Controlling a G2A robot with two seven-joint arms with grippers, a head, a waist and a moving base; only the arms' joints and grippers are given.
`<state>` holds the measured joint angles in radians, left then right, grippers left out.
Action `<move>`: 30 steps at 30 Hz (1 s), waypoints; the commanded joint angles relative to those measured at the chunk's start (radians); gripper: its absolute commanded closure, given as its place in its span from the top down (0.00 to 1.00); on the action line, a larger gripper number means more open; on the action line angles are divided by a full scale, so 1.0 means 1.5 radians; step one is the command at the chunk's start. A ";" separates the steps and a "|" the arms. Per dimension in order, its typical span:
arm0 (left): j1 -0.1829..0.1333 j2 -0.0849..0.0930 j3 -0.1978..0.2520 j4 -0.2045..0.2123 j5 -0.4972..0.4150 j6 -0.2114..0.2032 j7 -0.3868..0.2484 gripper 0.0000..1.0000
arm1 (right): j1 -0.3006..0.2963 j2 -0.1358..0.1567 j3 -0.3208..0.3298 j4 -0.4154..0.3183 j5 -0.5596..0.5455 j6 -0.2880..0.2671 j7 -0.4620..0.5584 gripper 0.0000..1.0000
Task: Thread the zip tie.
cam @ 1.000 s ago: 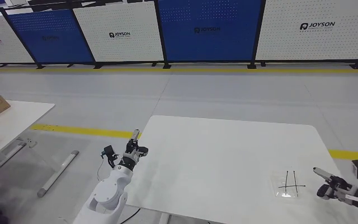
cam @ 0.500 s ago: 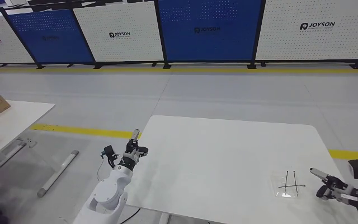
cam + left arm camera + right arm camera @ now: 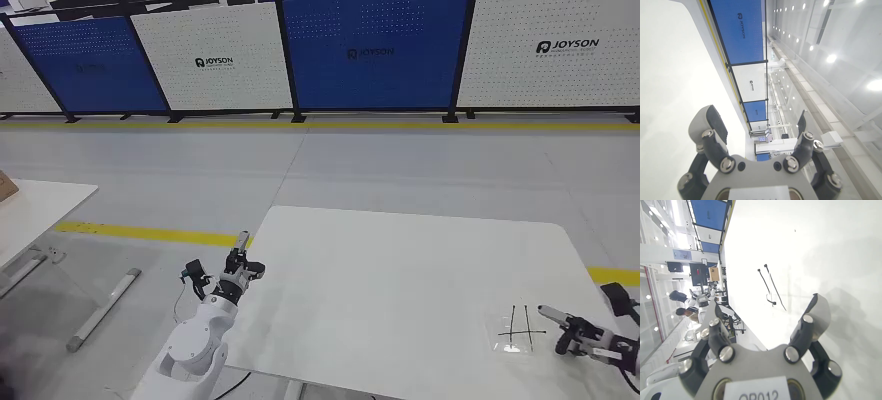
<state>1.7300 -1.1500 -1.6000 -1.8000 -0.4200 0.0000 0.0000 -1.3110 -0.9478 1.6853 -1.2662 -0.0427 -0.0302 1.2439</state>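
White table [image 3: 400, 270], crossed zip ties [image 3: 770, 289] hard to separate — left end effector [image 3: 759, 117], right end effector [image 3: 765, 303] spread

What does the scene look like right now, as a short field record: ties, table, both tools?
Table: white rectangular table
Task items: thin black plastic zip ties, several, crossed over one another, lying loose near the table's right edge
Right tool: open, empty, close beside the ties, not touching them
Left tool: open, empty, at the table's left edge, far from the ties
Threading: not yet started; no tie is held
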 commanded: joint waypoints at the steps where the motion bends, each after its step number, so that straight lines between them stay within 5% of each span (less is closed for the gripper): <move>1: 0.000 0.000 0.000 0.000 0.000 0.000 0.000 1.00 | 0.000 0.000 0.000 0.000 0.000 0.000 0.000 1.00; 15: 0.000 0.000 0.000 0.000 0.000 0.000 0.000 1.00 | -0.003 0.004 -0.011 0.007 0.011 -0.003 -0.017 0.99; 19: 0.000 0.000 0.000 0.000 0.000 0.000 0.000 1.00 | 0.005 0.006 -0.019 0.020 0.009 0.000 -0.020 0.71; 21: 0.000 0.000 0.000 0.000 0.000 0.000 0.000 1.00 | 0.009 0.007 -0.023 0.027 0.011 0.001 -0.022 0.70; 23: 0.000 0.000 0.000 0.000 0.000 0.000 0.000 1.00 | 0.012 0.008 -0.025 0.032 0.013 0.001 -0.023 0.49; 30: 0.000 0.000 0.000 0.000 0.000 0.000 0.000 1.00 | 0.015 0.012 -0.027 0.045 0.020 -0.006 -0.022 0.47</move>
<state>1.7300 -1.1500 -1.6000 -1.8000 -0.4200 0.0000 0.0000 -1.2879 -0.9309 1.6438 -1.1994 -0.0137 -0.0381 1.2111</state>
